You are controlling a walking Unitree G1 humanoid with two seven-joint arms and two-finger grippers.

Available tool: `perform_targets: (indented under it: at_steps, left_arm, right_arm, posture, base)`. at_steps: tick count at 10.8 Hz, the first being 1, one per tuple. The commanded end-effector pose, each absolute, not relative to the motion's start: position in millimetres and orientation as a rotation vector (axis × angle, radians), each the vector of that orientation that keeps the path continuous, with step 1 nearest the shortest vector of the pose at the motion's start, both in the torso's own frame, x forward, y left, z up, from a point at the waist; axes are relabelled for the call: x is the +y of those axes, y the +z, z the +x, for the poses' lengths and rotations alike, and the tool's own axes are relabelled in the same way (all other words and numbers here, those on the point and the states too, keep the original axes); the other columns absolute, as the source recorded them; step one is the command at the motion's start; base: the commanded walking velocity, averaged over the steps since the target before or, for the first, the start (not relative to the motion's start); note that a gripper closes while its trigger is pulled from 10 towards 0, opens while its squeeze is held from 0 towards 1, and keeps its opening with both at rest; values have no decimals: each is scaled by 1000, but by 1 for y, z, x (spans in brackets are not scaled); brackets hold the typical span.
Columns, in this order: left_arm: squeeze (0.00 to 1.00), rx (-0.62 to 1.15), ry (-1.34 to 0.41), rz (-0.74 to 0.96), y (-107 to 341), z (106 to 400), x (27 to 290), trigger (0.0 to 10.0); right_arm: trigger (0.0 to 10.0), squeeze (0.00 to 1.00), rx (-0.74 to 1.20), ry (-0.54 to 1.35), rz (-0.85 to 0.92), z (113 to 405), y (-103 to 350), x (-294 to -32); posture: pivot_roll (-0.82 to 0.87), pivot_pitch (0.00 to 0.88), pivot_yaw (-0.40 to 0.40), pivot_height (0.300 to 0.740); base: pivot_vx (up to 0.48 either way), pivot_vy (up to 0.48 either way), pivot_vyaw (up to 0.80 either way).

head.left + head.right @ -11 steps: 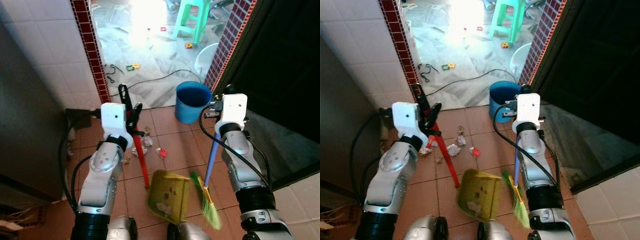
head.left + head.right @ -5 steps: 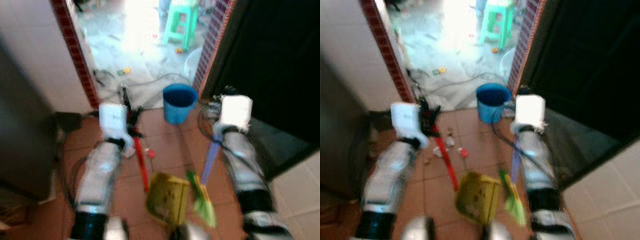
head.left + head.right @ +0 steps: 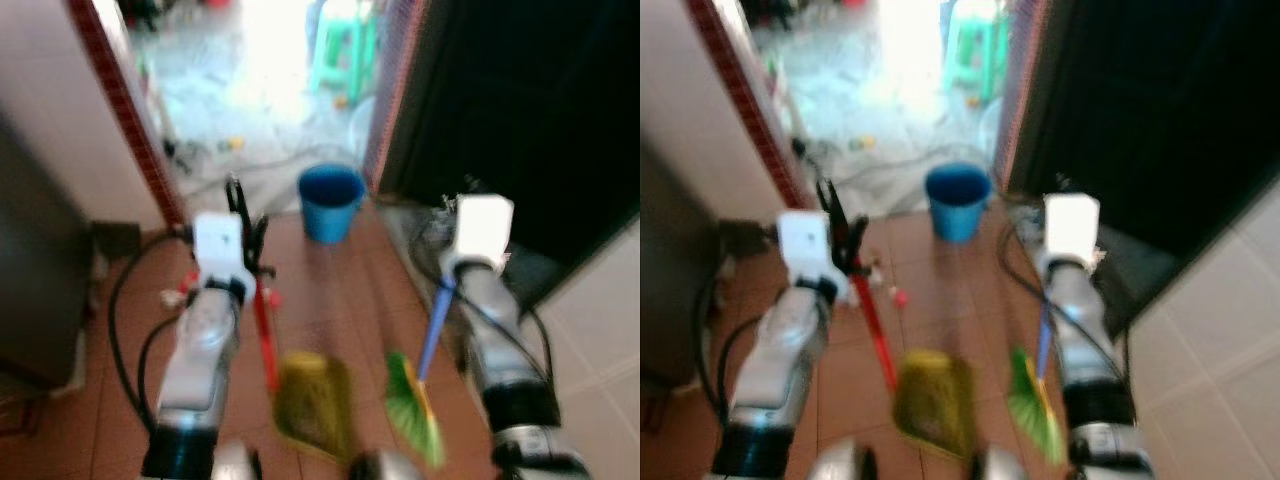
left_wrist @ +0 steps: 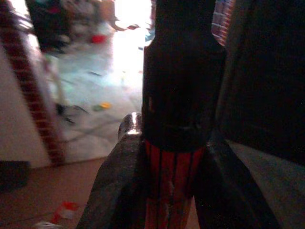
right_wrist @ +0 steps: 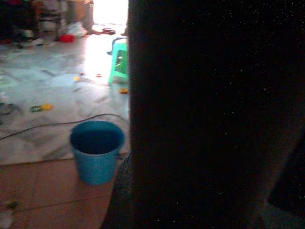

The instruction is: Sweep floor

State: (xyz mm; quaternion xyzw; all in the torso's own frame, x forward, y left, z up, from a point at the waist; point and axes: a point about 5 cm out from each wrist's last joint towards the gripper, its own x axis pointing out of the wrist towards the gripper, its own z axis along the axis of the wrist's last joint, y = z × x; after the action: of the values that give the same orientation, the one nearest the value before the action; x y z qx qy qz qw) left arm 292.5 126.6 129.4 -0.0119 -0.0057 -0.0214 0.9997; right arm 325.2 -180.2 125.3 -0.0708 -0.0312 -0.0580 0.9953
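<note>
Now both tools ride light and stiff, held high on their handles.
Left gripper (image 3: 245,215) fingers clamp the red dustpan handle (image 3: 264,335); right gripper (image 3: 455,250) grip on the blue broom (image 3: 420,385) can't be told.

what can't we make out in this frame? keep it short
- Litter on the tiles by the left gripper: head views motion-blurred, pieces can't be counted.
- Dustpan contents: smeared by blur.
- Right gripper: its white wrist housing covers the fingers on the blue broom handle; the right wrist view is mostly blocked by something dark and close.
- Broom bristles: floor contact unclear, blurred.
- Bucket contents: interior too dark.
</note>
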Motion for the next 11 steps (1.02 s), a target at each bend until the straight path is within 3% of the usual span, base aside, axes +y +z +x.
perform_targets:
  at_steps: [1, 6, 11]
  left_arm:
    - [0, -122, 66, 1, 150, 298, 146, 10000]
    - [0, -247, 134, -41, 180, 296, 168, 10000]
    - [0, -444, 166, -105, 243, 306, 175, 10000]
  right_arm:
    - [10000, 0, -79, -98, -141, 326, 129, -174]
    - [10000, 0, -63, -92, -153, 321, 123, -176]
    - [10000, 0, -66, -90, -150, 325, 124, -174]
  posture:
    - [2, 53, -24, 740]
    - [-3, 51, -29, 740]
    - [-1, 41, -28, 740]
  base:
    - [0, 0, 0]
    - [0, 0, 0]
    - [293, 0, 0]
